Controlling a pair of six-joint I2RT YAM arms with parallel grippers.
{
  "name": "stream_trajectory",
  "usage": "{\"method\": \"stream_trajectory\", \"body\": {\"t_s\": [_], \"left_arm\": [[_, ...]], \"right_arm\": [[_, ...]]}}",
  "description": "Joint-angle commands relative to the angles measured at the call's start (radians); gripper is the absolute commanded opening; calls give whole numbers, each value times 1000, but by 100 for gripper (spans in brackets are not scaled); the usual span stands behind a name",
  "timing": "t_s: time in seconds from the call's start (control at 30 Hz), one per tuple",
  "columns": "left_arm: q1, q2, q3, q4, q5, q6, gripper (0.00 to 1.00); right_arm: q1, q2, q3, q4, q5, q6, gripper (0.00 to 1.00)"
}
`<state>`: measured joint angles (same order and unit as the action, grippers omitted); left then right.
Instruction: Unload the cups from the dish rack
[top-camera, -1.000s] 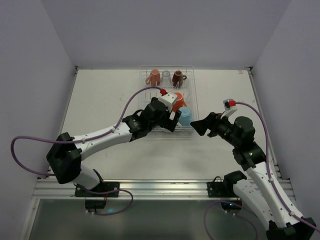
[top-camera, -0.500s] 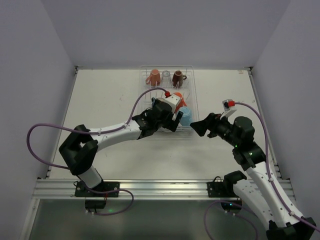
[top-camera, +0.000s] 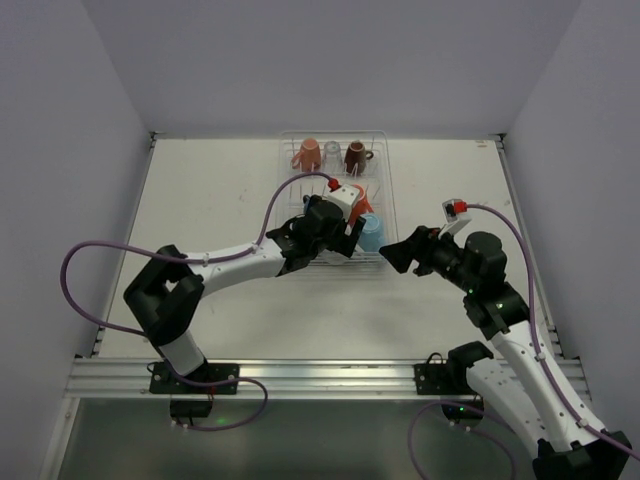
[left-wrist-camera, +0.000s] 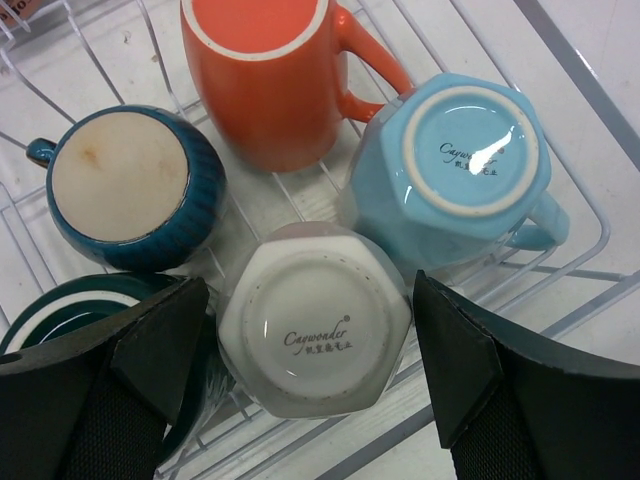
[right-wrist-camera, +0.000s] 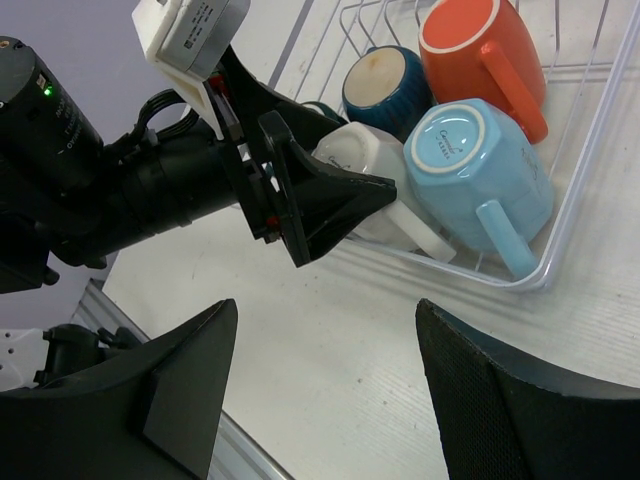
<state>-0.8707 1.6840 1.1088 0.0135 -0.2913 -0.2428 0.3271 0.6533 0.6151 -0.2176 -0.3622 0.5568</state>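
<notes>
Left hand (left-wrist-camera: 310, 350), wrist view: fingers spread, one each side of the cream-white cup (left-wrist-camera: 315, 335). Nothing pinched yet. The gaps at the cup's walls are thin, and I cannot tell whether either pad touches.

- The cup sits mouth-down in the near end of the dish rack (left-wrist-camera: 590, 205), with its stamped base facing straight up at my wrist. Its long axis runs along my line of approach, so the cup lies dead ahead, centred between the fingers.
- Its handle is hidden in my wrist view. In the right wrist view it sticks out toward the rack's near rim, clear of my fingers' line.
- Tight neighbours: the light blue cup (left-wrist-camera: 460, 170) is just beside my right-side finger. The dark green cup (left-wrist-camera: 60, 310) is under my left-side finger, and the navy cup (left-wrist-camera: 125, 185) and orange cup (left-wrist-camera: 265, 75) lie beyond.
- Far end of the rack, top view: salmon pink cup (top-camera: 307, 153), clear glass (top-camera: 332, 153) and dark brown cup (top-camera: 355, 157), well apart from me.

Right hand (right-wrist-camera: 330, 375): fingers spread and empty, over the counter (top-camera: 200, 200) just off the rack's near right corner, facing in.

Judgement: my left arm is the nearer one, and the cream-white cup is its target. The move turns on squeezing across the cup's faceted sides and then lifting along the cup's axis. A slanted pull would likely knock the blue one.
</notes>
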Motion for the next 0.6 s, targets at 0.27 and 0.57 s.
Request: {"method": "stream_trajectory", "body": {"t_s": [0.27, 0.57], "left_arm": [[9, -7, -15, 65, -17, 0, 44], [10, -142, 14, 92, -25, 7, 13]], "right_arm": [[3, 2, -5, 21, -20, 2, 77], [3, 17, -9, 82, -11, 43, 84]]}}
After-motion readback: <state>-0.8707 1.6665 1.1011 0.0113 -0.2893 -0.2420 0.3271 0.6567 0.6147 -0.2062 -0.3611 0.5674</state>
